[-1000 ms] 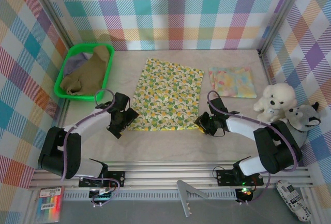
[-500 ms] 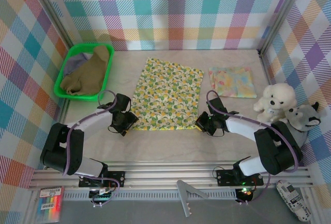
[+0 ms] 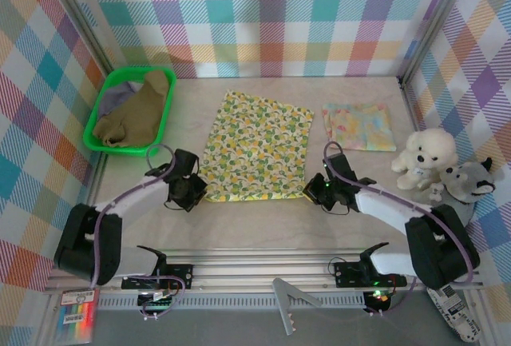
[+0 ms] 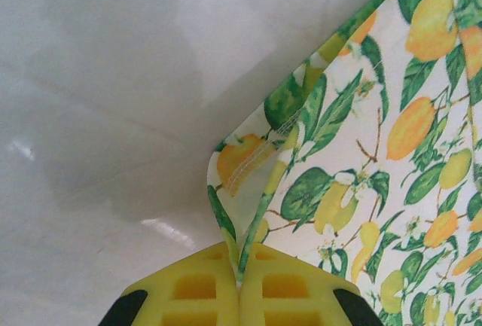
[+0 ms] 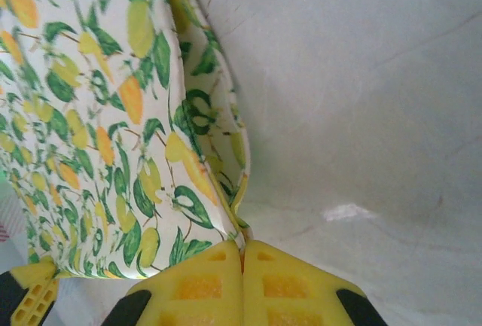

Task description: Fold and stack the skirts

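Skirts number four. The lemon-print skirt (image 3: 255, 146) lies flat and unfolded mid-desk (image 3: 263, 226). One green basket (image 3: 102, 142) in the far left corner holds an olive-brown skirt (image 3: 136, 114) and a lavender skirt (image 3: 120, 92). One pastel skirt (image 3: 358, 126) sits folded far right, so I judge one done and three left. Two plush toys (image 3: 423, 158) sit at the right edge. The left hand (image 4: 239, 266) and right hand (image 5: 242, 254) each pinch a near corner of the lemon print.

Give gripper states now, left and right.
Left gripper: shut on the lemon-print skirt, near-left corner.
Right gripper: shut on the lemon-print skirt, near-right corner.
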